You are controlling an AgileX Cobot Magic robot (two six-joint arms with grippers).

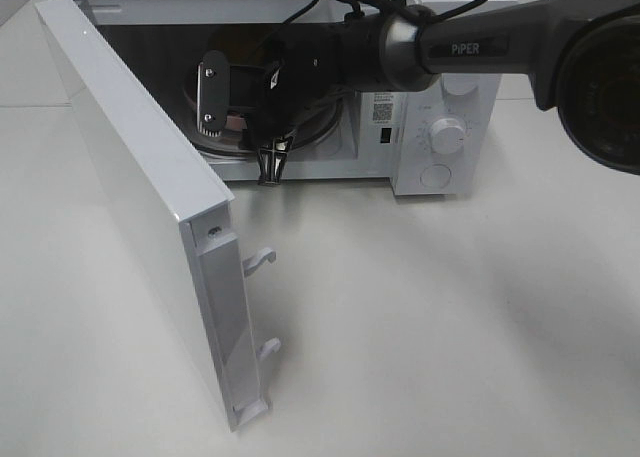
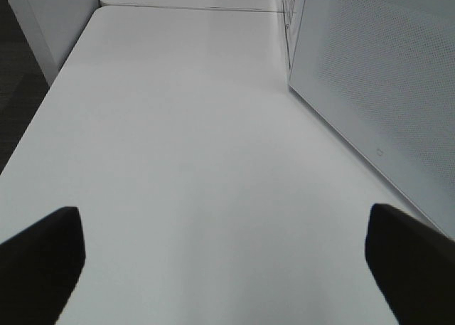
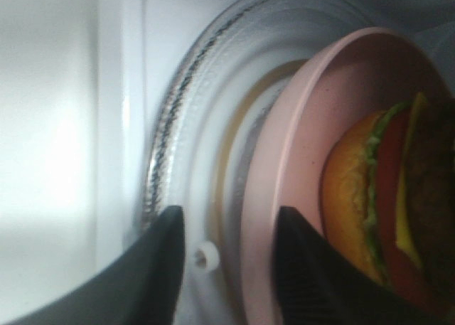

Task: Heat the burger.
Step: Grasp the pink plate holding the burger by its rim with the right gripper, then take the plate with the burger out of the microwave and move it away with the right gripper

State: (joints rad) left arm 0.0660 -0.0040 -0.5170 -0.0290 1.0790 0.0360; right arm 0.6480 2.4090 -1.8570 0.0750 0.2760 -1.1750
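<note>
The burger (image 3: 387, 197) sits on a pink plate (image 3: 298, 133), and the plate rests on the glass turntable (image 3: 192, 112) inside the white microwave (image 1: 440, 137). The right gripper (image 3: 227, 261) reaches into the oven cavity, its two fingers straddling the plate's rim at a narrow gap; I can't tell whether they actually pinch it. The microwave door (image 1: 140, 207) stands swung wide. Off to the side, the left gripper (image 2: 224, 268) hovers over the white table (image 2: 185, 147), spread wide with nothing in it.
</note>
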